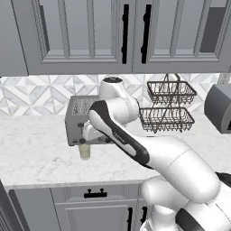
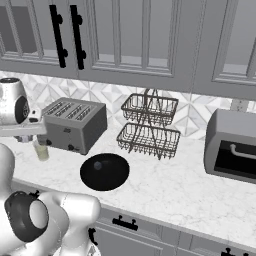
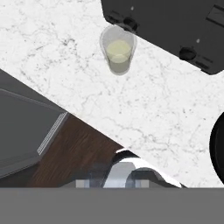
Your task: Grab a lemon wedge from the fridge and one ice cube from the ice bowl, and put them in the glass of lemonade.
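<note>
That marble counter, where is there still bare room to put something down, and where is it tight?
The counter is bare along its front edge, between the black round plate and the dark oven. More room lies left of the toaster. It is crowded at the back: the glass of lemonade stands close before the toaster, and the wire basket rack sits beside it.

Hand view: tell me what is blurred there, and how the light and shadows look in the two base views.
Hand view: a smeared, blocky patch sits at the bottom; the glass and toaster are sharp. Left base view: flat, even light, with hardly any shadow under the glass on the counter. Right base view: the same soft light, no glare on the black bowl.
</note>
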### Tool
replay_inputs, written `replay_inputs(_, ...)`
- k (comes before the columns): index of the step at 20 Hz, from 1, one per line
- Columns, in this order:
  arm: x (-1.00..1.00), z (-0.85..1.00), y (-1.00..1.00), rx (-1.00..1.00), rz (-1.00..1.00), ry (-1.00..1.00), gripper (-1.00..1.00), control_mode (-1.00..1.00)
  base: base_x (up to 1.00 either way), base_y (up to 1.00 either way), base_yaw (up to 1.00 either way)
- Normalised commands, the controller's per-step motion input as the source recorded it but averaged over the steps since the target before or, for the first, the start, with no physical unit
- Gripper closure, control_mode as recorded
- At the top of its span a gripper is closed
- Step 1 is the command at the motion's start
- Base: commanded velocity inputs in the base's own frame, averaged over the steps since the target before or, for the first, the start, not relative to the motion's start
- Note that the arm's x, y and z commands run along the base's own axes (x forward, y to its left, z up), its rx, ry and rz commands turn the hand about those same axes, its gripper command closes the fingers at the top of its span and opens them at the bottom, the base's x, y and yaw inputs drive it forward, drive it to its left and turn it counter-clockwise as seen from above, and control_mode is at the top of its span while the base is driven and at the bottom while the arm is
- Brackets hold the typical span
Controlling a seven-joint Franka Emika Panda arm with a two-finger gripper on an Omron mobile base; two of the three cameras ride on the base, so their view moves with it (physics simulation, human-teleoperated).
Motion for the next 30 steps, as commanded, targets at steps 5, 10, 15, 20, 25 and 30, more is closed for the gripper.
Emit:
replay_inputs(5,0.24,-0.13,0.28,0.0,-0.04,0.03,1.0,-1.0,0.0,0.0,0.0)
replay_inputs(10,0.58,-0.15,-0.01,0.0,0.0,0.01,1.0,-1.0,0.0,0.0,0.0)
replay_inputs(15,0.06,-0.37,0.0,0.0,0.0,-0.03,1.0,-1.0,0.0,0.0,0.0)
replay_inputs(20,0.0,-0.17,0.0,0.0,0.0,-0.01,1.0,-1.0,0.0,0.0,0.0)
replay_inputs(25,0.08,0.0,0.07,0.0,0.0,-0.01,1.0,-1.0,0.0,0.0,0.0)
replay_inputs(30,0.37,0.16,0.04,0.01,0.0,0.0,1.0,-1.0,0.0,0.0,0.0)
